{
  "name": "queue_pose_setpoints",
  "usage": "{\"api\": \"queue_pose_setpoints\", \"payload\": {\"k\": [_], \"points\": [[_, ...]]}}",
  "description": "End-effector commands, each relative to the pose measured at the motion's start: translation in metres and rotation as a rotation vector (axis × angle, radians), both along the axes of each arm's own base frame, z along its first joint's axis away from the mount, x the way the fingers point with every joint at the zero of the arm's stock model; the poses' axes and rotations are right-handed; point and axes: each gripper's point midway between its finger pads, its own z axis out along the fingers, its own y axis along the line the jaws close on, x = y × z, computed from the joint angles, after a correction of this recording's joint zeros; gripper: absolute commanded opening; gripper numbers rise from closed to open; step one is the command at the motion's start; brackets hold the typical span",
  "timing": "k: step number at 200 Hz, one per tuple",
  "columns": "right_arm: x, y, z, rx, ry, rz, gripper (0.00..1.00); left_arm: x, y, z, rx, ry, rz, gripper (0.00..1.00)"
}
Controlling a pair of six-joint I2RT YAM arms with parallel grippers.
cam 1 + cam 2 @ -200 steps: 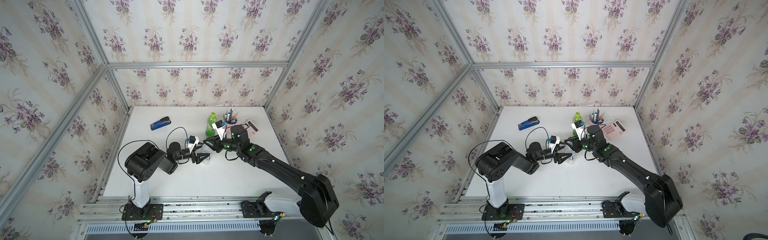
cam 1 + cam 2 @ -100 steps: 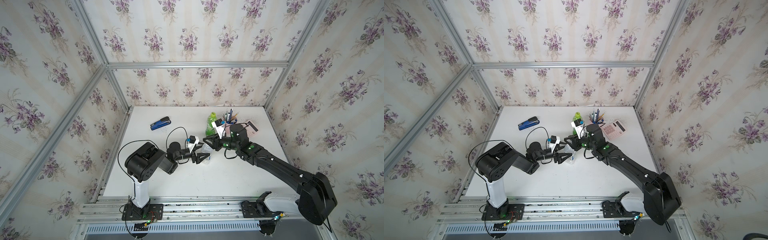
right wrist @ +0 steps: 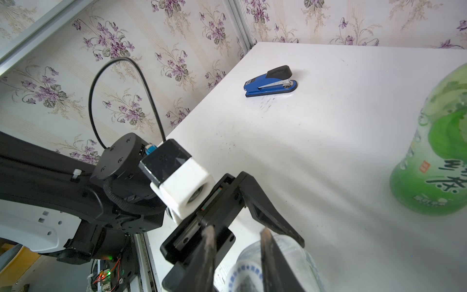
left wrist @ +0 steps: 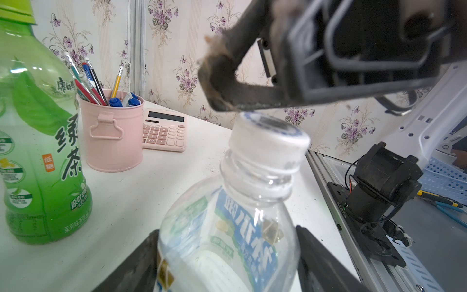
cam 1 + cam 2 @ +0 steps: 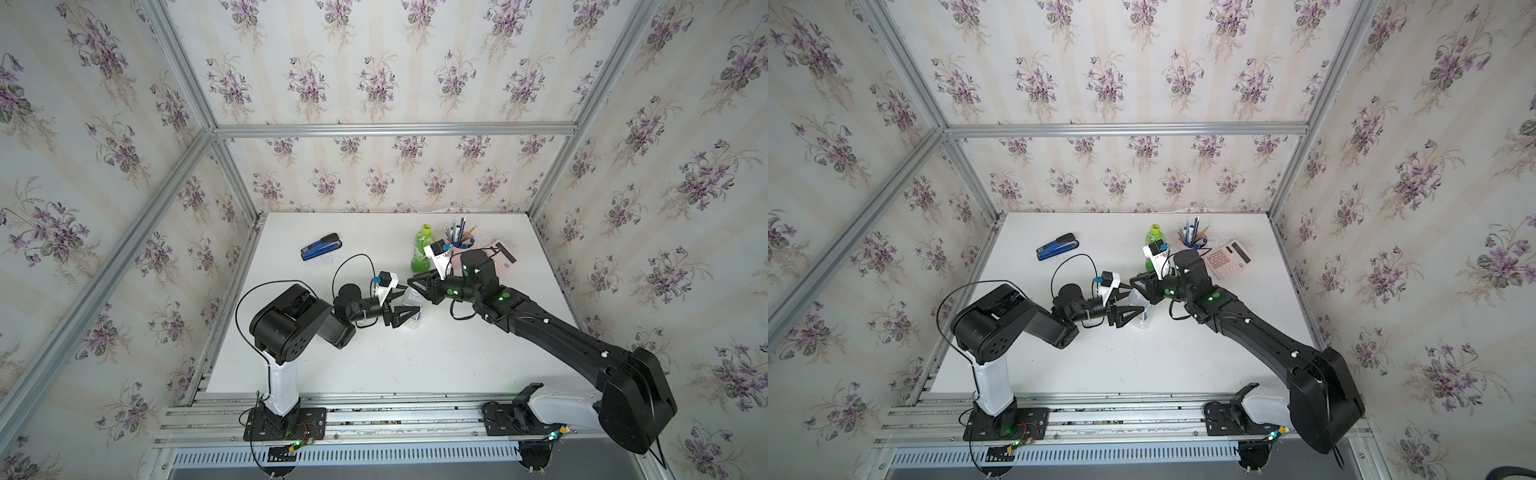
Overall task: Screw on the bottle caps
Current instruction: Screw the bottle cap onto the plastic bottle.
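Since a second ago the right gripper [image 5: 416, 286] has edged a little closer to the left gripper [image 5: 412, 301] and its jaws have drawn in slightly, while the left arm has stayed put. The left gripper is clamped around the body of the clear bottle [image 4: 227, 227], a finger on each side, holding it upright on the table [image 5: 374, 361]. The white cap [image 4: 267, 136] sits on the bottle's neck, directly under the right gripper. That gripper's fingers [image 3: 207, 252] stand narrowly apart, just above the cap's top; whether they touch it I cannot tell. Beyond the right gripper stands the green bottle [image 4: 38, 126], its yellow-green cap [image 5: 425, 229] on, just beside a pink pen cup [image 4: 113, 136] and a calculator [image 4: 164, 131].
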Motion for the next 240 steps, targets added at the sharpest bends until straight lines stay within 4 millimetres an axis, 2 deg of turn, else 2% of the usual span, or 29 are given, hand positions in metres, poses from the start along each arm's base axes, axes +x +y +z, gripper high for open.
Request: {"api": "queue_pose_setpoints", "payload": {"k": [1,67,130,165,207,240], "points": [[-0.002,-0.003,-0.002,-0.012,-0.004,-0.004,0.32,-0.004,0.004,-0.049,0.129,0.182,0.007,0.81],[-0.007,-0.003,-0.004,-0.006,0.018,0.009,0.31,-0.004,0.004,-0.050,0.131,0.184,0.009,0.81],[-0.012,-0.002,0.008,0.027,0.000,0.026,0.31,-0.004,0.004,-0.051,0.133,0.187,0.008,0.81],[-0.008,-0.001,0.013,0.030,-0.016,0.015,0.23,-0.004,0.004,-0.050,0.133,0.186,0.010,0.81],[-0.014,0.000,-0.002,0.017,0.037,0.039,0.15,-0.004,0.004,-0.050,0.133,0.185,0.010,0.81],[-0.016,-0.004,-0.017,-0.008,0.065,0.021,0.14,-0.004,0.004,-0.050,0.131,0.187,0.009,0.81]]}}
